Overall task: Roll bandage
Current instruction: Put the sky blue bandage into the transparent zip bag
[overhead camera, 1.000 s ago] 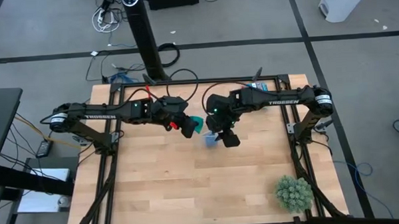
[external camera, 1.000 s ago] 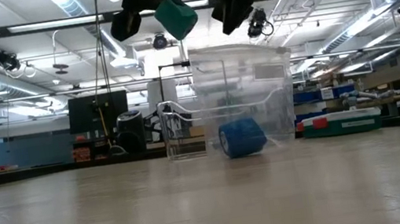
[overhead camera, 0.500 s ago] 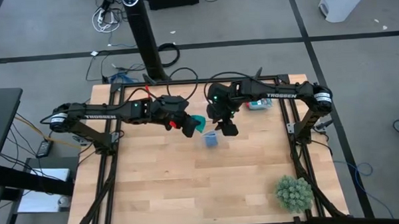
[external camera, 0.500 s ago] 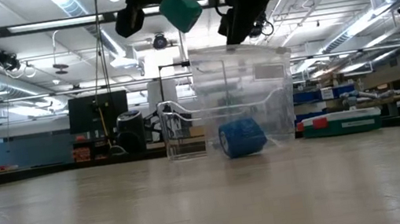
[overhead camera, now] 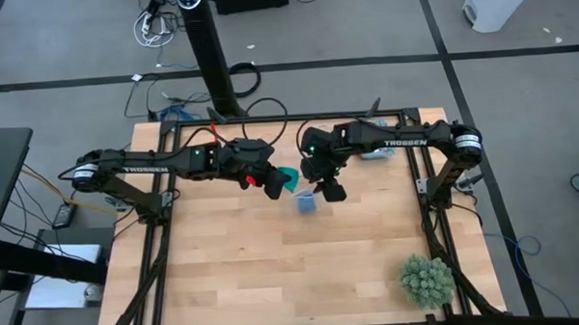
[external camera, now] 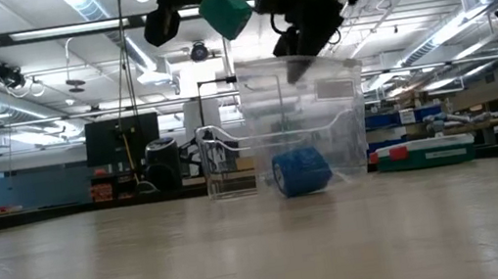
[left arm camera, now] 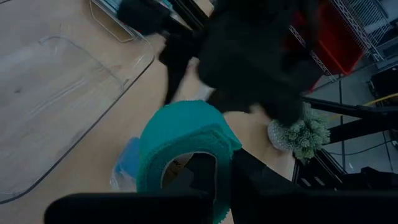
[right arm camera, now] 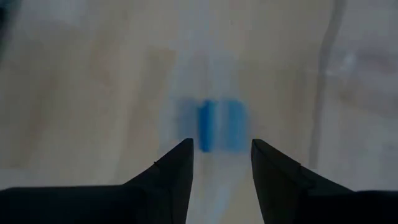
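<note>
Your left gripper point(overhead camera: 274, 185) pinches the teal bandage point(overhead camera: 288, 179) aloft above mid-table, already a coil, while your right gripper point(overhead camera: 329, 188), fingers spread and empty, hangs at its three o'clock above the blue roll point(overhead camera: 306, 201); next, I judge, bring it across to tighten the winding.

Left gripper point(overhead camera: 274, 185) raised mid-table, fingers clamped; right gripper point(overhead camera: 331, 190) close by, fingers parted
</note>
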You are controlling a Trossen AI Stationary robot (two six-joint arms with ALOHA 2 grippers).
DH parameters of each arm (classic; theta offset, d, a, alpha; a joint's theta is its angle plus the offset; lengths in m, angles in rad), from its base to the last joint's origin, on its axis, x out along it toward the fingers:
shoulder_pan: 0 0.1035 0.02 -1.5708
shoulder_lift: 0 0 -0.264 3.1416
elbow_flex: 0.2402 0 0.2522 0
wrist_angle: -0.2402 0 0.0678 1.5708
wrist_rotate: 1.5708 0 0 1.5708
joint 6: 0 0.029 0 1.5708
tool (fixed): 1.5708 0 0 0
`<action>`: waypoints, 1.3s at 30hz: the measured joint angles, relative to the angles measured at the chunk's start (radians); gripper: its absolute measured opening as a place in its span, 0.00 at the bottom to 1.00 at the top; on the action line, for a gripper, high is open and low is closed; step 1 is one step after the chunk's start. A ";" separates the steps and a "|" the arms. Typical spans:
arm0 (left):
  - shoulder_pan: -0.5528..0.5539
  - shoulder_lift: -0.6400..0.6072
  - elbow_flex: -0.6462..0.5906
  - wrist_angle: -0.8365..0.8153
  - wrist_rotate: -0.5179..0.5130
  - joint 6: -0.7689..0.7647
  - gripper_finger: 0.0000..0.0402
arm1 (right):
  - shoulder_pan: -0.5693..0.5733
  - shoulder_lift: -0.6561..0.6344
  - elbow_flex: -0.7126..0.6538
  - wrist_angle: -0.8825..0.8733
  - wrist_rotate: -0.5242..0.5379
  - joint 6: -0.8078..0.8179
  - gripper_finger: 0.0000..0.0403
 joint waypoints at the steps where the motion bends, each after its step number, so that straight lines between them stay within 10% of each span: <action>1: 0.000 0.000 0.000 0.000 0.000 0.000 0.08 | 0.000 0.000 -0.009 0.008 0.033 0.000 0.37; 9: 0.000 0.000 0.000 0.031 0.000 0.040 0.08 | -0.007 0.000 -0.093 0.149 0.025 -0.050 0.33; 16: -0.007 0.000 0.000 0.077 0.058 0.181 0.08 | -0.008 0.000 -0.100 0.090 -0.067 -0.050 0.03; 39: -0.040 0.021 0.000 0.038 -0.020 0.225 0.08 | -0.001 0.014 0.089 0.133 -0.053 0.196 0.00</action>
